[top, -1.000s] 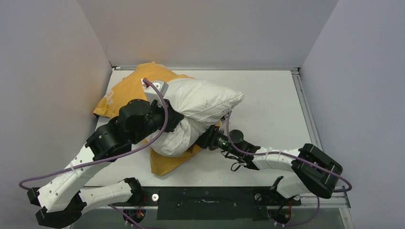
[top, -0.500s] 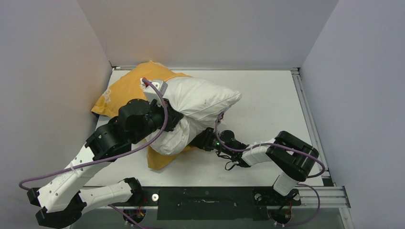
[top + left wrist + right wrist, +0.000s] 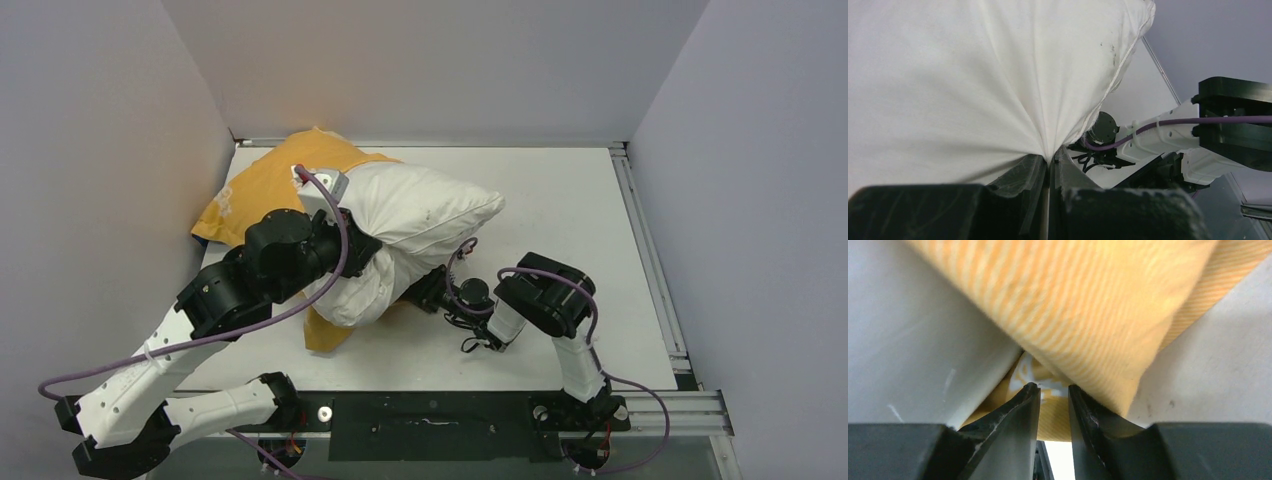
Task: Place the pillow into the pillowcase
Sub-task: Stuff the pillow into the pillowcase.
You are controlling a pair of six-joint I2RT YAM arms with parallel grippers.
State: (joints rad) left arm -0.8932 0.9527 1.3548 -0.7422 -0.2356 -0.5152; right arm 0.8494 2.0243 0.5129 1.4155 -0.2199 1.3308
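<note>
- Big puffy white pillow (image 3: 420, 215), crinkly, with a seam along its edge, bulging up just above the left hand (image 3: 1049, 162).
- Left hand pressed together, pinching a fold of the pillow's cloth.
- Thin orange-yellow pillowcase (image 3: 262, 185) with white letters, lying on the tabletop (image 3: 560, 200) under the pillow, right in front of the right hand (image 3: 1050, 390).
- Right hand nearly pressed together, only a small gap, closing on the pillowcase edge just below the pillow.

Top cam: high, behind arm bases, looks down on whole table (image 3: 560, 200). L wrist cam: jammed against pillow (image 3: 973, 75), faces right, sees right arm (image 3: 1158, 140). R wrist cam: low by table, v. close on pillowcase (image 3: 1088, 305). Top + L wrist share pillow, right arm.
</note>
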